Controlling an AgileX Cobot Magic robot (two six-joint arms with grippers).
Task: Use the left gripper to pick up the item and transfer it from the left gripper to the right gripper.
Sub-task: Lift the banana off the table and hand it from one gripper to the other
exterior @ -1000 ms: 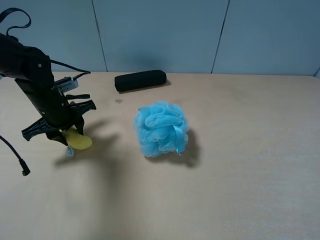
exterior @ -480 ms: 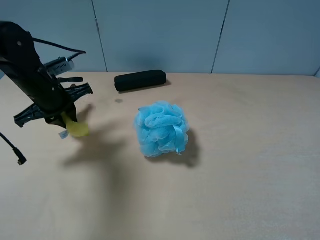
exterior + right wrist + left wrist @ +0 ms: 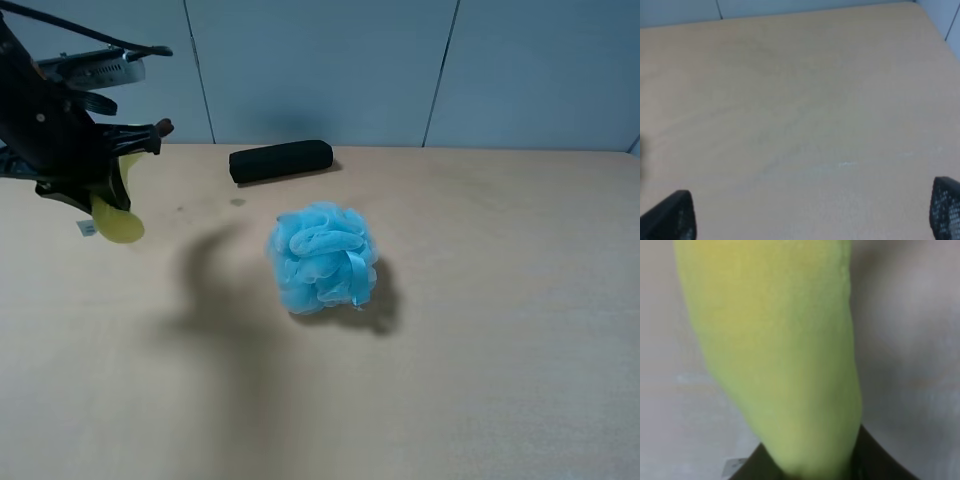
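**Tan counter: banana held in left claw, off the surface**

Counter point(image 3: 500, 300) runs back to a grey panel wall. Left gripper point(image 3: 100, 185) is over the far left corner, clamped on the item point(image 3: 118, 222), which hangs clear of the top. Blue puff point(image 3: 323, 257) sits mid-counter. Black case point(image 3: 281, 160) lies at the far edge. White tag point(image 3: 87, 228) dangles beside the banana. Right gripper point(image 3: 808, 212) has its fingertips spread wide over bare counter.

Bright even light; soft shadows on table point(image 3: 500, 400); wrist views blurred, item point(image 3: 780, 355) unfocused.
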